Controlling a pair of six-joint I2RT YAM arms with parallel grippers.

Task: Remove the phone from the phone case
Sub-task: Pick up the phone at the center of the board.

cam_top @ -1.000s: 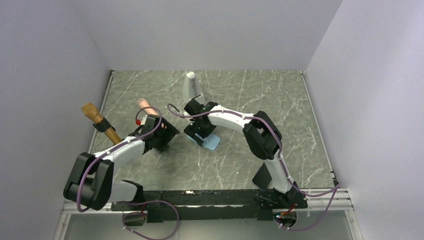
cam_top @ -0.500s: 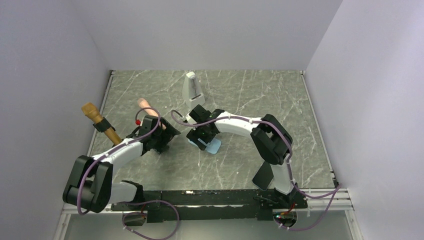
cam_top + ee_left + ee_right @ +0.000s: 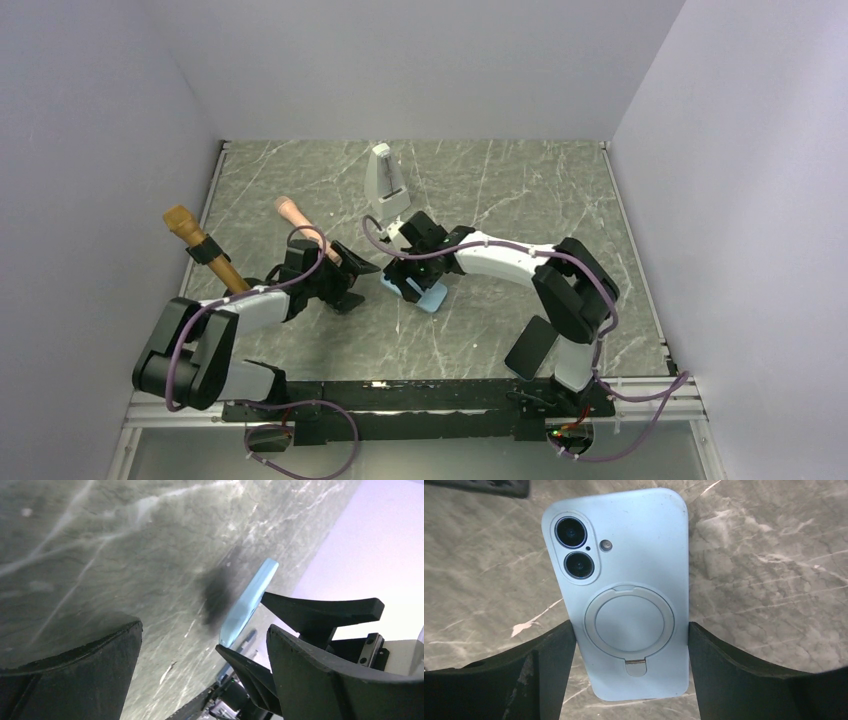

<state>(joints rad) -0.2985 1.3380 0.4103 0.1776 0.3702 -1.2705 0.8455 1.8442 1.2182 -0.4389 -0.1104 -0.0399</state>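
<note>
The phone sits in a light blue case (image 3: pixel 624 565) whose back, with two camera lenses and a round ring stand, faces the right wrist camera. My right gripper (image 3: pixel 630 630) is shut on the case's two long edges near its lower end. In the top view the case (image 3: pixel 430 296) is at the table's middle, under the right gripper (image 3: pixel 415 278). My left gripper (image 3: pixel 352 282) is open and empty just left of it. In the left wrist view the case (image 3: pixel 250 600) shows edge-on, tilted above its shadow, beyond the open left gripper (image 3: pixel 202 630).
A white wedge-shaped stand (image 3: pixel 382 180) is upright behind the grippers. A brown wooden rod with a black band (image 3: pixel 205 250) stands upright at the left edge, and a pink-tipped stick (image 3: pixel 293 213) lies near the left arm. Walls enclose the marble table (image 3: pixel 520 200) on three sides.
My right gripper has carried the cased phone nearer and slightly right. My left gripper has moved right and nearer, closing in on the case.
</note>
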